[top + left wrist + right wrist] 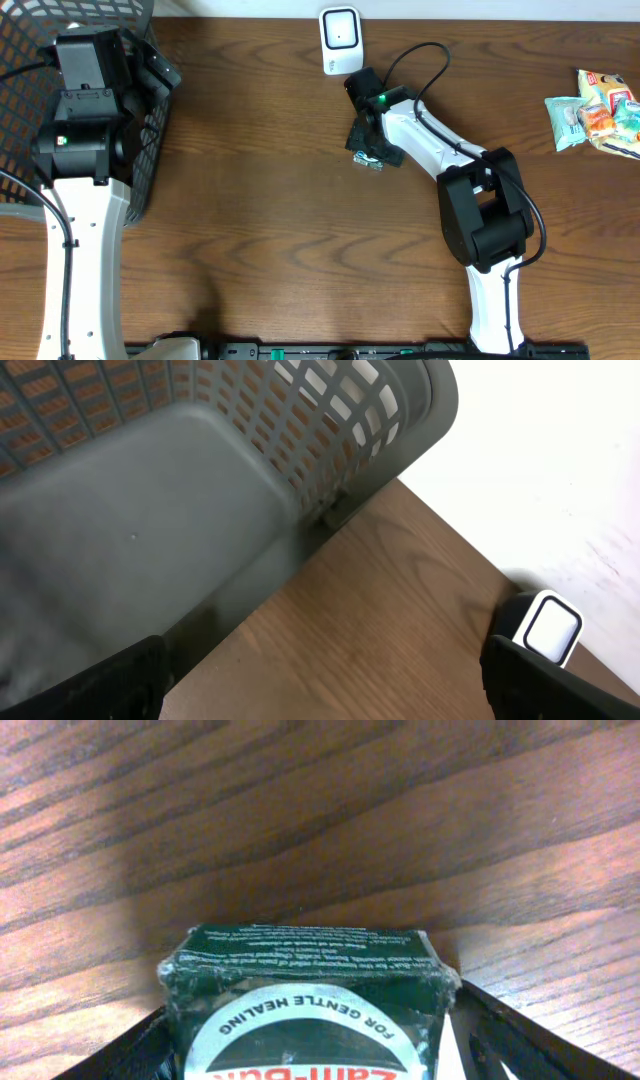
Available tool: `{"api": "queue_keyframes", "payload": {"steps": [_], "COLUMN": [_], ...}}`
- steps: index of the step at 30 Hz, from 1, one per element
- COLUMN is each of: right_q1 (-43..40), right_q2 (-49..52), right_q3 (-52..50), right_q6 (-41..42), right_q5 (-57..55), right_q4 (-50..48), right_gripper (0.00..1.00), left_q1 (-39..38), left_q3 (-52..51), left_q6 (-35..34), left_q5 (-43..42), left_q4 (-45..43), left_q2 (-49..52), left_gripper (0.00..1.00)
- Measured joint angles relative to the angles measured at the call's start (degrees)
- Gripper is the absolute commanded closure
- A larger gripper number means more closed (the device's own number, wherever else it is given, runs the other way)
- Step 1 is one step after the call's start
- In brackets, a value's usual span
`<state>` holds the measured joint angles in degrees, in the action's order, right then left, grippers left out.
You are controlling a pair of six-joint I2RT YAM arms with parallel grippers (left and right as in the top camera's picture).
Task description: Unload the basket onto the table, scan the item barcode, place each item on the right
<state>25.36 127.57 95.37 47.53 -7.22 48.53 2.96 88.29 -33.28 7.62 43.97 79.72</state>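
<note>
Right gripper (308,1010): black fingers (500,1035) sit close on both sides of a creased, dark green cardboard box (300,970), bottom centre; whether they clamp it, I cannot tell. Left gripper (320,690) is spread wide, holding nothing, by a grey lattice plastic basket (150,490). Top centre overhead is a glossy white scanner (340,38) on the grained brown wood table (250,220).

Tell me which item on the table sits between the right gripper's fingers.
The dark green box near the scanner; the colourful snack packets lie far off at the table's right edge.
</note>
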Motion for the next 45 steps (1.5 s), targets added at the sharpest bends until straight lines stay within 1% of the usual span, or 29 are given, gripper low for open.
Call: {"api": "queue_keyframes", "payload": {"steps": [4,5,9,13,20,24,27,29,33,41,45], "right_q1": [0.0,0.0,0.0,-0.09,-1.03,-1.77,-2.08,-2.19,-2.27,-2.27,-2.34], "right_q2": [-0.24,-0.35,-0.87,-0.98,-1.2,-1.18,-1.18,-1.18,-1.18,-1.18,-1.18], "right_q3": [-0.79,-1.05,-2.03,-2.12,-1.57,0.07,3.67,6.6,10.6,11.43,11.52], "right_q6": [-0.07,-0.09,-0.46,-0.5,-1.57,-5.05,-8.41,-11.15,-17.99,-29.18,-33.44], "right_q5": [-0.11,-0.13,-0.22,0.33,3.8,6.25,6.84,6.64,5.62,-0.61,-2.6], "right_q4": [-1.46,-1.86,-2.78,-2.82,-2.36,-1.99,-2.23,-3.85,-8.81,-23.63,-31.34], "right_gripper": [0.28,0.34,0.37,0.44,0.44,0.42,0.41,0.43,0.42,0.42,0.45], "left_q1": [0.0,0.0,0.0,0.0,0.0,0.0,0.0,0.0,0.0,0.0,0.0], "left_q3": [0.0,0.0,0.0,0.0,0.0,0.0,0.0,0.0,0.0,0.0,0.0], "left_q6": [0.0,0.0,0.0,0.0,0.0,0.0,0.0,0.0,0.0,0.0,0.0], "left_q5": [0.0,0.0,0.0,0.0,0.0,0.0,0.0,0.0,0.0,0.02,0.0], "left_q4": [0.0,0.0,0.0,0.0,0.0,-0.02,0.0,0.0,0.0,-0.02,0.0], "left_q2": [0.0,0.0,0.0,0.0,0.0,0.0,0.0,0.0,0.0,0.0,0.0], "left_gripper": [0.02,0.02,0.02,0.02,0.02,0.02,0.03,0.02,0.02,0.02,0.02]}}
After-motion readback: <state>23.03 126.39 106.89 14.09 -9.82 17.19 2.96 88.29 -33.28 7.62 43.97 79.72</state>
